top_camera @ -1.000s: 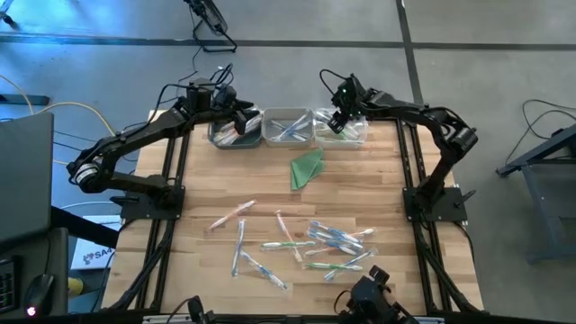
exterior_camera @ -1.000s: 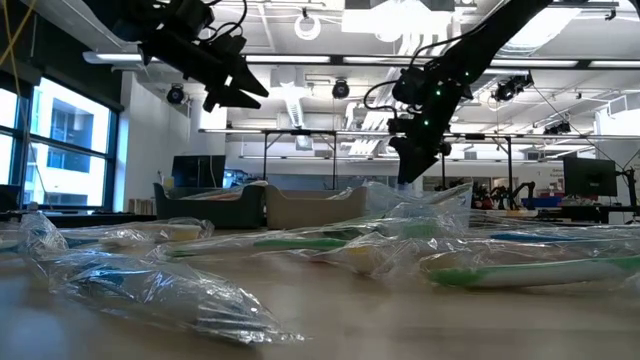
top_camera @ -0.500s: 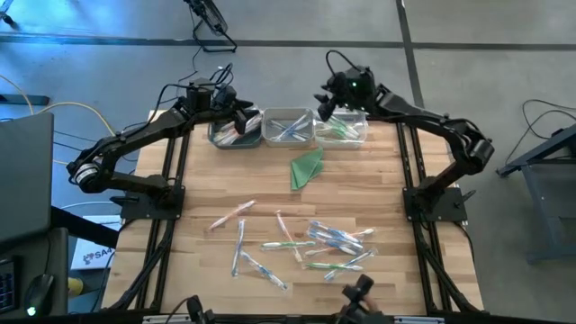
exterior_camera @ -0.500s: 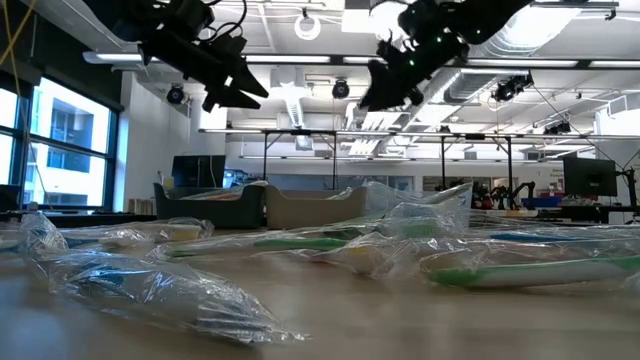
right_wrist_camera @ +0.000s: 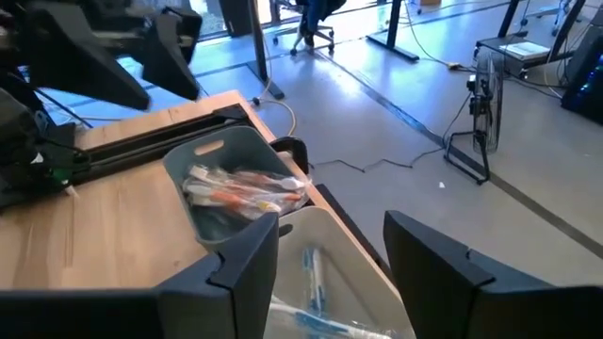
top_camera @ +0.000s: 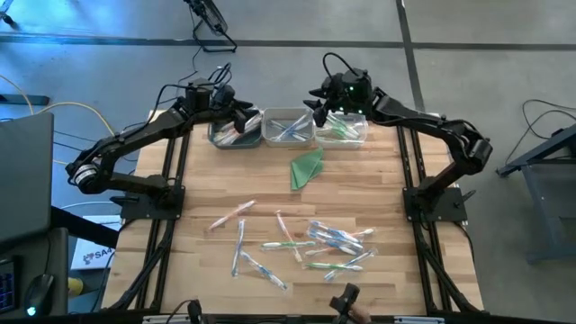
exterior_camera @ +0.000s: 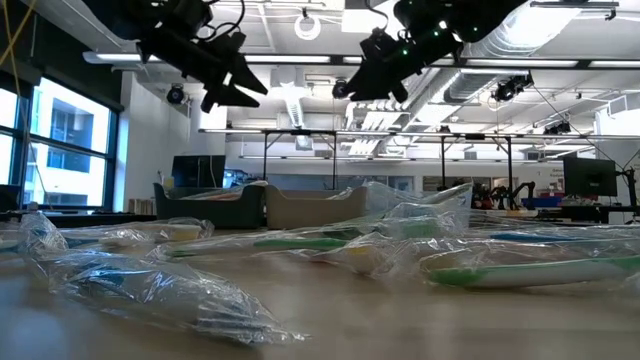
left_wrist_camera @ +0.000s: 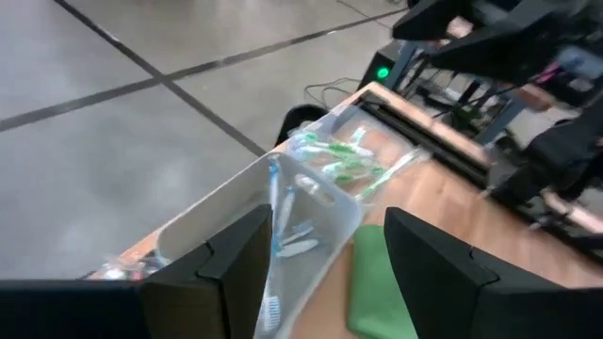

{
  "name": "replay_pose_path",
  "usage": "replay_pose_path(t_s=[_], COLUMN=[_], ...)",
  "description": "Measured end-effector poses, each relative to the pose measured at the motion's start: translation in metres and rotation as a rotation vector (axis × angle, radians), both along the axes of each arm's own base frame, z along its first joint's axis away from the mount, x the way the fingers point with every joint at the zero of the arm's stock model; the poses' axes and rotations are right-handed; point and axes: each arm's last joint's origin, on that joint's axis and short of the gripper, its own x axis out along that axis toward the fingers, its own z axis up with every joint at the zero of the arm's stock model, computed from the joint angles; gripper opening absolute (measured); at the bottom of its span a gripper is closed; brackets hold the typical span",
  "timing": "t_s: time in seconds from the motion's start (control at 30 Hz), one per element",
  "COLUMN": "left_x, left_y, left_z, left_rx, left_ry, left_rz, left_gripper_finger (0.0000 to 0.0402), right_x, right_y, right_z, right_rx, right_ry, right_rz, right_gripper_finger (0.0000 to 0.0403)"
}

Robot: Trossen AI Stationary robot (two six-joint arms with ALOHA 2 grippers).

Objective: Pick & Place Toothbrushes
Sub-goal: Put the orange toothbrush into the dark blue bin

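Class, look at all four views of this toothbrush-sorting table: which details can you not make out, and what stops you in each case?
- Loose toothbrushes, high view: too small to count or tell wrapped from bare.
- Grey bin, low view: its wall hides the contents.
- Green cloth, left wrist view: cut off by the edge and the left gripper.
- Middle bin, right wrist view: partly behind the right gripper.

Wood-plank table point(top_camera: 270, 193) (matt); toothbrushes point(top_camera: 310, 243) in glossy, crinkled clear plastic.
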Motion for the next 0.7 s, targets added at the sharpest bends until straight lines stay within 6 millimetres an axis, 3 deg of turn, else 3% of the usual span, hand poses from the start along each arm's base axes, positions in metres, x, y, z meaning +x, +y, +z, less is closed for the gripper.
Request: replay_pose_path(t_s=[0.17,0.47,0.7], left_x=[0.001,0.014,0.022], left_y=[-0.022,-0.084,-0.108], left_z=[0.006,0.010,0.010], left_rx=[-0.066,-0.151,-0.138], left_ry=[0.000,0.055,0.079], left_rz=[-0.048,-0.142,-0.091], left_gripper_finger=[0.0175,0.0131,0.0108], right_x=[0.000,-0.002,-0.003], right_y=[0.001,0.002,0.003], right_z=[-0.002,-0.007,-0.011], right_rx=[-0.013,-0.096,-0.128], right_ry=[0.033,0.137,0.196], right_rz=[0.015,0.065,0.094], right_gripper_finger=[0.0188,0.0188,0.0188])
